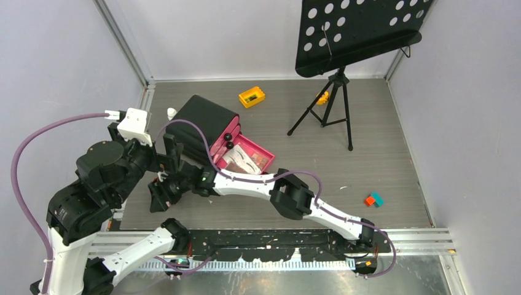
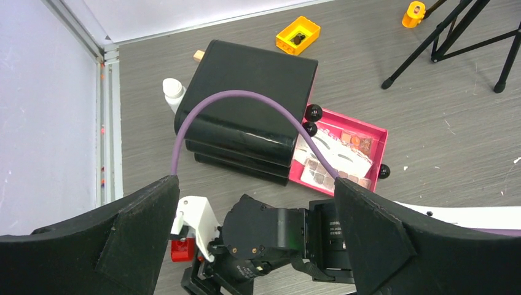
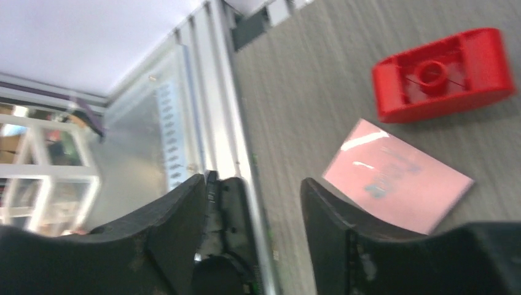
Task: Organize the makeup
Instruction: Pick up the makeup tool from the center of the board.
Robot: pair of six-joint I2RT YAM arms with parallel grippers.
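Note:
Makeup lies in a drawer. Brown palettes and a white eyebrow card [image 2: 344,153] fill the open pink drawer [image 1: 265,149] of the black chest [image 1: 206,120]. A white bottle [image 2: 174,92] stands behind the chest. A red block [image 3: 445,74] and a flat pink card [image 3: 396,184] lie near the table's left front corner. My right gripper [image 3: 264,215] hovers low beside them, its jaws partly apart over bare table; a blurred dark piece sits at the table's edge beyond its left finger. My left gripper [image 2: 257,184] hangs wide open and empty above the right wrist. In the top view, the right gripper [image 1: 158,195] lies left of centre.
A yellow block [image 1: 252,96] lies at the back. Orange and teal blocks [image 1: 373,200] lie at the right front. The black music stand [image 1: 335,104] stands on its tripod at the back right, a yellow piece [image 1: 322,97] by its legs. The metal rail [image 3: 242,153] edges the table.

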